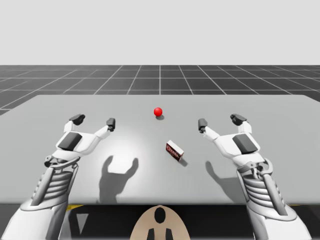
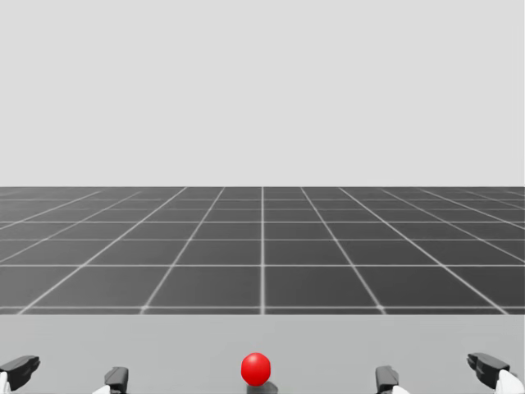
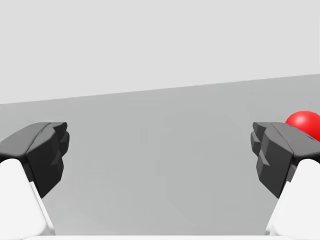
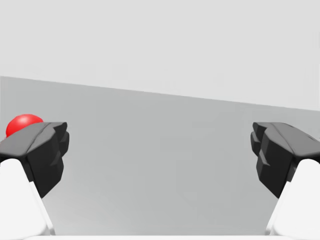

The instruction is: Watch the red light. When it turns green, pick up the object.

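One small red-and-white flat box (image 1: 175,150) lies in the high view midway along the grey bench (image 1: 280,130), toward its near edge. One round red light (image 1: 158,112) sits beyond it. My left end effector (image 1: 93,121) and right end effector (image 1: 220,121) are both spread, holding nothing.

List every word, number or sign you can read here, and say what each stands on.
On the small red box: print on its red side face, too small to read.
On the red light, table, left gripper and right gripper: no words, numbers or signs.
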